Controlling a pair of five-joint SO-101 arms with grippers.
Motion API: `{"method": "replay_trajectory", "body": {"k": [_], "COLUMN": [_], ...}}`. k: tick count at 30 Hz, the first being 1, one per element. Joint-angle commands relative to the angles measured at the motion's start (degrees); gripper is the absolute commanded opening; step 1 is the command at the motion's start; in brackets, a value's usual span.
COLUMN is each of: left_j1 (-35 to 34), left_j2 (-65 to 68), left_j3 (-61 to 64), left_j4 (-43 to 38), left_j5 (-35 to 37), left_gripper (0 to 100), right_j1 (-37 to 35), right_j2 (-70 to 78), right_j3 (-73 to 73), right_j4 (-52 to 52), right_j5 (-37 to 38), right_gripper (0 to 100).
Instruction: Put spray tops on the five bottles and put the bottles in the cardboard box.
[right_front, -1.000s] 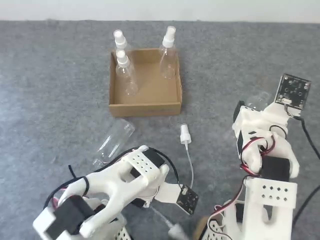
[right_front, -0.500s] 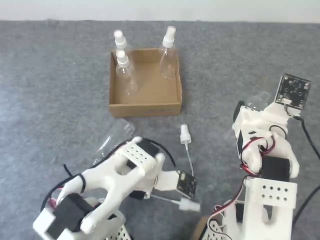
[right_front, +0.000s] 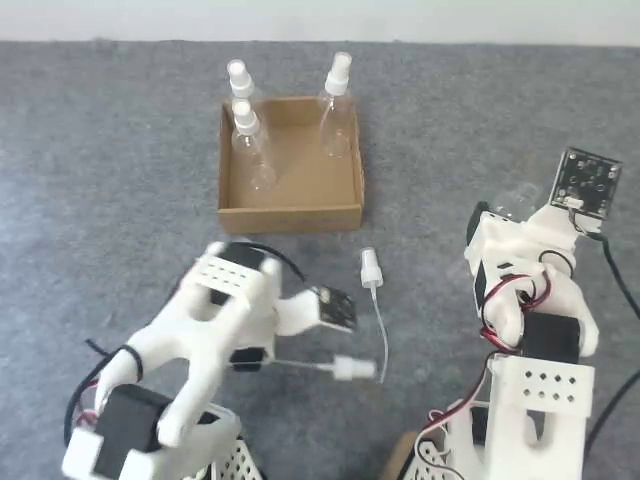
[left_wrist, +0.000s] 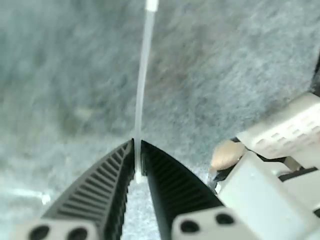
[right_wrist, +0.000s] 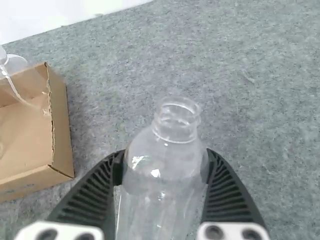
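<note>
between left jaws: spray top

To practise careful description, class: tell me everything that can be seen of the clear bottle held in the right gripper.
The bottle is clear, colourless and plastic-looking, with rounded shoulders that narrow to a short neck with a rim ring. Its mouth is open, with no spray top on it. The right gripper is shut on its body, with black ribbed fingers pressed to both sides below the shoulders. The grey table lies behind it, and the cardboard box stands apart. Its base is hidden.
</note>
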Motion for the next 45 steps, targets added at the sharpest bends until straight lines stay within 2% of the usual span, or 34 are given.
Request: {"method": "replay_trajectory", "body": {"k": [1,5,12,15,22,28,35,38,41,45], "left_j1": [-9.0,-18.0,-34.5,-39.0,-47.7,-49.2,-49.3,-49.4,-49.2,-49.1], "left_j2": [-0.3,-0.3,-0.3,-0.3,-0.2,-0.2,-0.3,-0.3,-0.3,-0.3], "left_j3": [-2.9,-3.7,-9.7,-10.0,-9.8,-5.9,-11.0,-14.3,-16.0,-17.0], "left_j4": [0.9,0.9,0.9,0.9,0.9,2.5,14.6,16.8,16.8,16.8], "left_j5": [-1.9,-5.7,-6.9,-9.6,-9.9,-10.7,-12.7,-12.2,-8.3,-7.4], "left_gripper": [1,1,1,1,1,1,2,6,12,16], "right_j1": [0.5,0.5,0.4,0.4,0.4,0.4,0.3,0.3,0.3,0.3], "right_j2": [-1.5,-1.5,-1.5,-1.5,-1.5,-1.5,-1.5,-1.5,-1.5,-1.5], "right_j3": [-0.9,-0.9,-0.9,-0.9,-0.8,-0.8,-0.8,-0.8,-0.8,-0.8], "right_j4": [-1.4,-1.4,-1.4,-1.4,-1.4,-1.4,-1.4,-1.4,-1.4,-1.4], "right_j5": [-0.3,-0.3,-0.3,-0.3,-0.3,-0.3,-0.2,-0.2,-0.2,-0.2], "right_gripper": [7.7,7.7,7.7,7.7,7.7,7.7,7.9,7.9,7.9,8.0]}}
